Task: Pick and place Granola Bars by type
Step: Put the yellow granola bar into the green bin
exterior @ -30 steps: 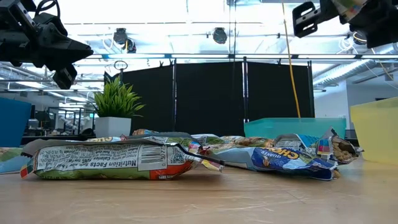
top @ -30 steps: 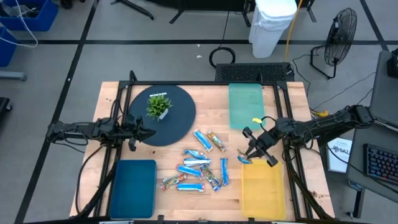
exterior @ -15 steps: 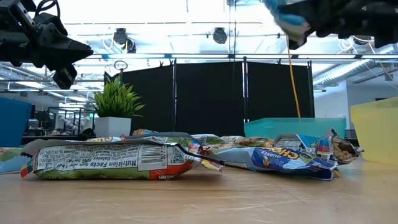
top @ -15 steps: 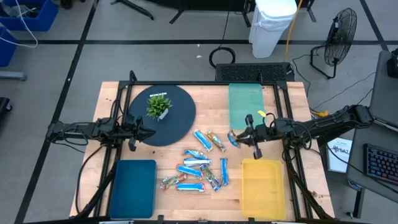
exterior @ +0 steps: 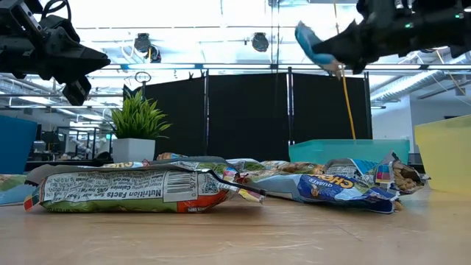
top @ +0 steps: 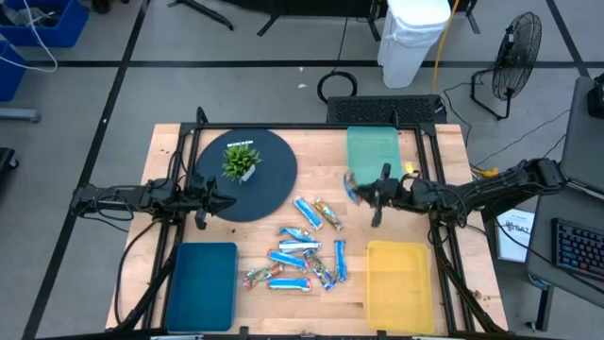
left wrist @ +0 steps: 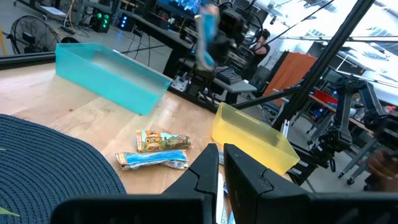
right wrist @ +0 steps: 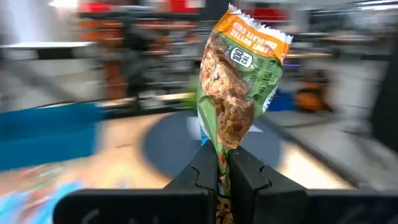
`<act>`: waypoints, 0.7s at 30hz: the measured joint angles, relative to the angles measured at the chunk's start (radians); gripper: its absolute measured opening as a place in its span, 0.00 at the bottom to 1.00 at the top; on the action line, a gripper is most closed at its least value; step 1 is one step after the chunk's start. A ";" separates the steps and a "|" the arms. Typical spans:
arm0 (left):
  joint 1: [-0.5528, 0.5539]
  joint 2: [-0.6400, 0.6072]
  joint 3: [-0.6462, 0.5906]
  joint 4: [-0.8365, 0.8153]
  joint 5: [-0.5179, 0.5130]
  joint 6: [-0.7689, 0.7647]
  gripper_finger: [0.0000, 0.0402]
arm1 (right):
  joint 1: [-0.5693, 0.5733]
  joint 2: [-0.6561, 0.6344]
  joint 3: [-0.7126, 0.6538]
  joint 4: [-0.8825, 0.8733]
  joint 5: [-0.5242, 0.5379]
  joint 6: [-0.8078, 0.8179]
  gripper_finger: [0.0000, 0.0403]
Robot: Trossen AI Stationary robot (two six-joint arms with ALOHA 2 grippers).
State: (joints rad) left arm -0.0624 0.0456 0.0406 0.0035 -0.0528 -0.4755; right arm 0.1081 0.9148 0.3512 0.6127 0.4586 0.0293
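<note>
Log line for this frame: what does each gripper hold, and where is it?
right gripper: shut on granola bar, aloft beside teal tray | left gripper: shut, empty, over dark mat | loose bars: mid-table

potted plant [top: 241, 161] sat on the dark round mat [top: 247, 176]. teal tray [top: 373, 161], yellow tray [top: 399, 286], blue tray [top: 201, 285] lay flat on the wooden table [top: 453, 161].

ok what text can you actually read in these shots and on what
"Nutrition Facts" on the nearest bar in the low view.
"CHE", cut off, on the blue bar there.
"CHEWY", roughly, on a bar in the left wrist view.
The bar in the right gripper: print too blurred.
</note>
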 joint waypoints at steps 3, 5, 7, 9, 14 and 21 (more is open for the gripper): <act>0.000 0.000 0.000 0.000 0.000 0.000 0.08 | -0.055 -0.023 0.059 -0.117 0.053 0.005 0.02; 0.000 0.000 0.000 0.000 0.000 0.000 0.08 | -0.102 -0.031 0.144 -0.274 0.037 0.018 0.02; 0.000 0.000 0.000 0.000 0.000 0.000 0.08 | -0.157 -0.030 0.245 -0.484 0.036 0.038 0.02; 0.000 0.000 0.000 0.000 0.000 0.000 0.08 | -0.230 -0.018 0.334 -0.673 0.038 0.077 0.02; 0.000 0.000 0.000 0.000 0.000 0.000 0.08 | -0.409 -0.006 0.422 -0.937 0.032 0.165 0.02; 0.000 0.000 0.000 0.000 0.000 0.000 0.08 | -0.580 -0.005 0.354 -0.984 -0.124 0.246 0.02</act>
State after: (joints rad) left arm -0.0623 0.0460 0.0406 0.0035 -0.0528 -0.4757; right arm -0.4720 0.9100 0.7048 -0.3718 0.3350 0.2755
